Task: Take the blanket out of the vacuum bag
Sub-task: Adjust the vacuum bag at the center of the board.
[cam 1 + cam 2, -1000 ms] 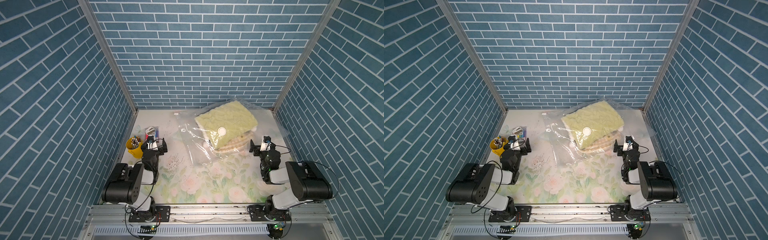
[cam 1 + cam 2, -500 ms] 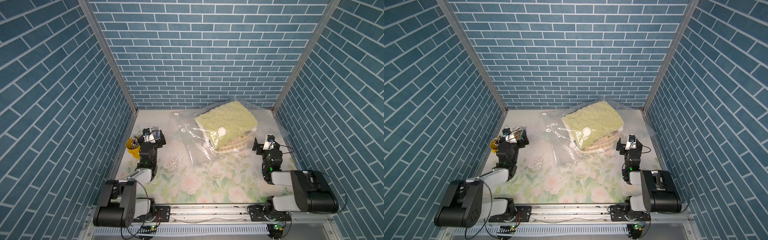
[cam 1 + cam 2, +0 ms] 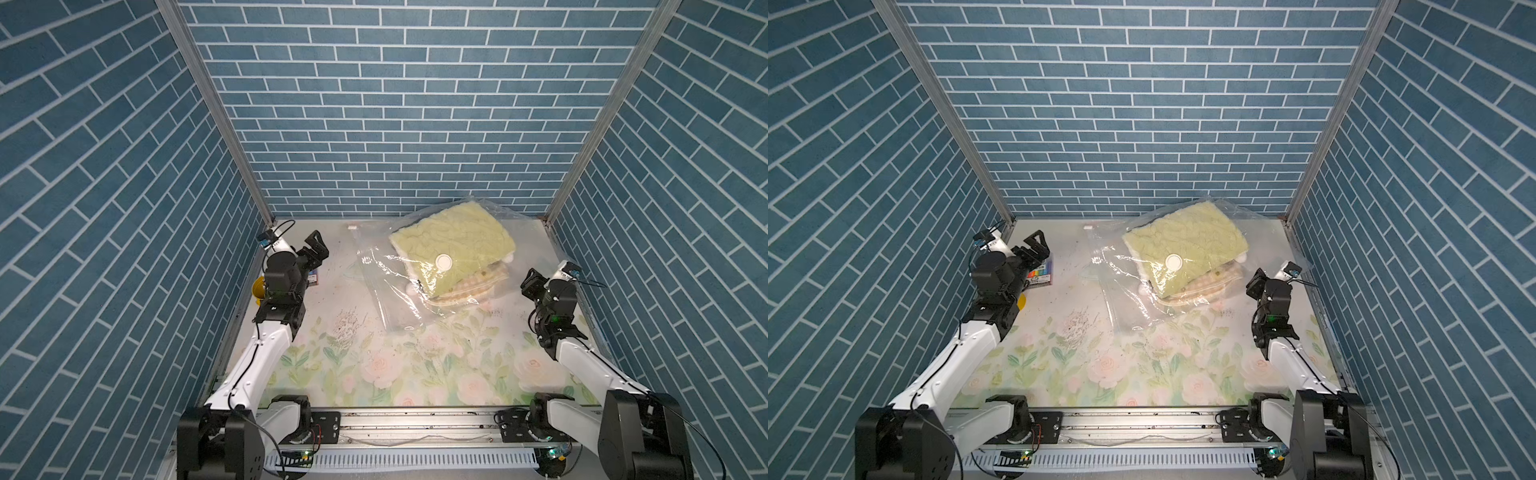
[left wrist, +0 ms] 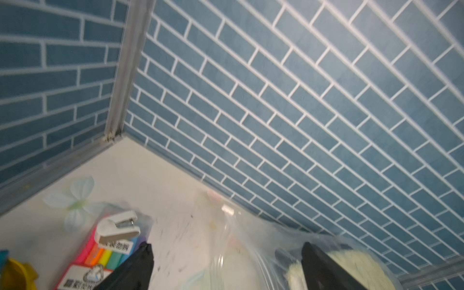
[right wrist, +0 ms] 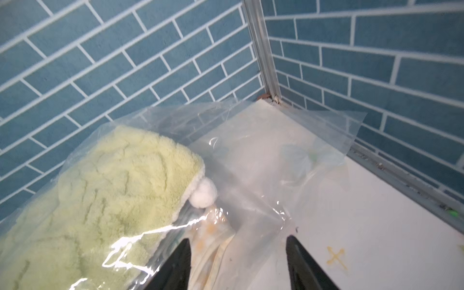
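Observation:
The vacuum bag (image 3: 386, 291) (image 3: 1121, 291) lies crinkled at the back right of the table, its round white valve cap (image 3: 444, 262) (image 3: 1174, 262) facing up. Inside it is a folded pale green blanket (image 3: 453, 245) (image 3: 1185, 243) (image 5: 113, 188) resting on a cream patterned cloth. My left gripper (image 3: 318, 249) (image 3: 1034, 247) (image 4: 227, 247) is open at the back left, short of the bag's left edge. My right gripper (image 3: 530, 282) (image 3: 1254, 284) (image 5: 238, 239) is open beside the bag's right side, with loose plastic (image 5: 251, 163) lying just ahead of its fingers.
A marker pack (image 3: 1040, 276) (image 4: 100, 256) with a white stapler (image 4: 118, 227) on it and a yellow cup (image 3: 258, 286) (image 3: 1020, 302) sit under the left arm. Blue brick walls close in the back and both sides. A floral mat (image 3: 374, 365) covers the front.
Both arms have stretched out from their folded pose toward the back. The left gripper rose and moved to the back left corner. The right gripper's jaws stand narrower than before.

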